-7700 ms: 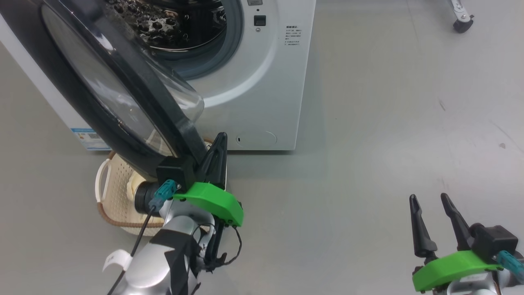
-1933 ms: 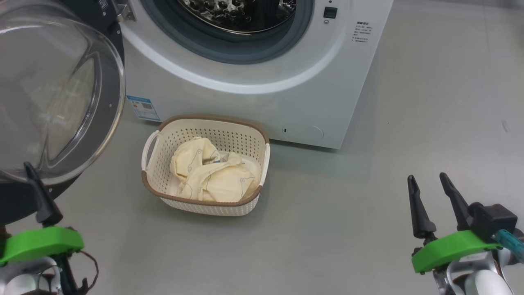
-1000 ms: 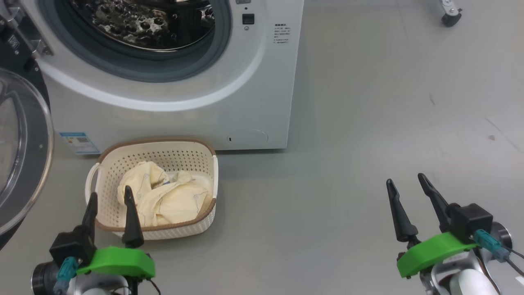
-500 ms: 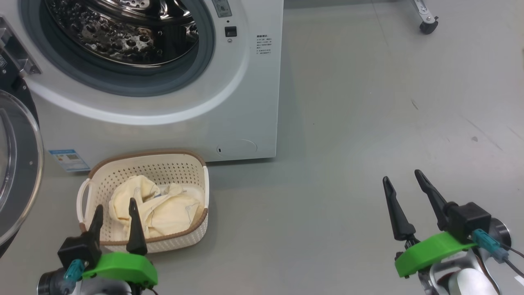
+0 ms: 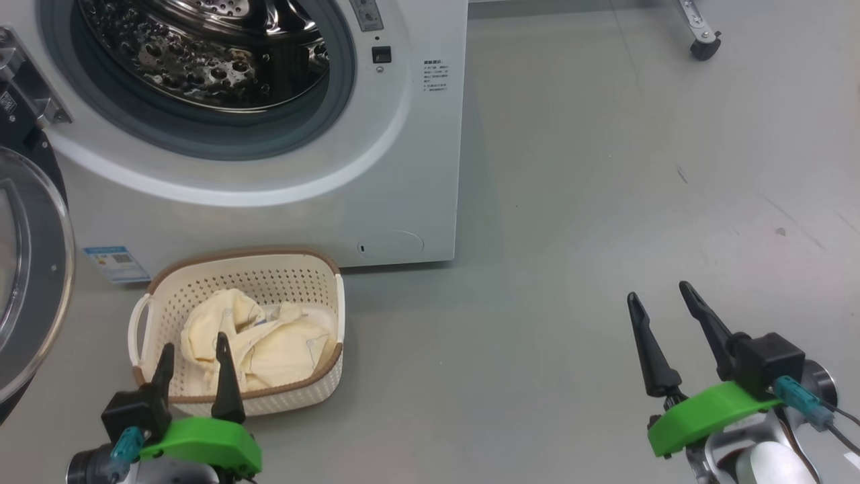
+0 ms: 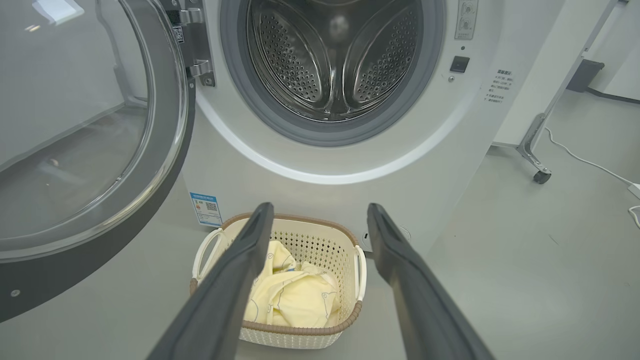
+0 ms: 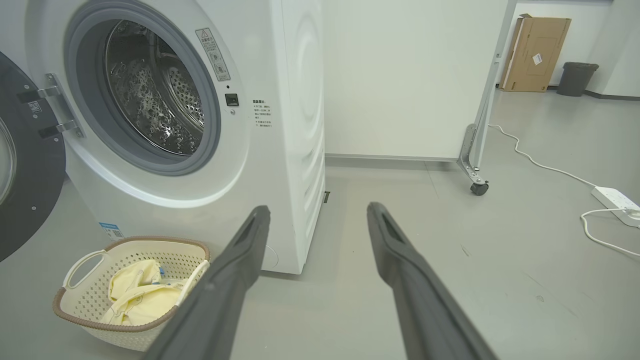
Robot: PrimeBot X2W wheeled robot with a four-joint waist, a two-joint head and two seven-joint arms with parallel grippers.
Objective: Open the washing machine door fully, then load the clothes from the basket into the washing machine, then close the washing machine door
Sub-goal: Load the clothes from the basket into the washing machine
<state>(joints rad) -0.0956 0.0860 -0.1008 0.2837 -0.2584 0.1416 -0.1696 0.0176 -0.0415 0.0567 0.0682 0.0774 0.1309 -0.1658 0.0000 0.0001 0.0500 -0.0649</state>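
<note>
The white washing machine (image 5: 430, 168) stands with its round door (image 5: 30, 282) swung wide open to the left, the steel drum (image 5: 201, 47) bare inside. On the floor before it sits the cream basket (image 5: 306, 396) holding the pale yellow clothes (image 5: 269, 349). My left gripper (image 5: 195, 346) hangs open just in front of the basket's near rim, its fingers apart and holding nothing. In the left wrist view the basket (image 6: 300, 332) and clothes (image 6: 295, 300) lie ahead between the open left gripper (image 6: 320, 212). My right gripper (image 5: 662, 296) stands open over bare floor at the lower right.
A wheeled stand leg (image 5: 702, 44) sits at the far right of the floor. A white power strip with cable (image 7: 615, 200), a cardboard box (image 7: 535, 52) and a dark bin (image 7: 575, 77) lie beyond, by the wall.
The camera has barely moved over the last second. My left gripper has dropped a little lower in the picture, still in front of the basket. The right gripper has barely moved.
</note>
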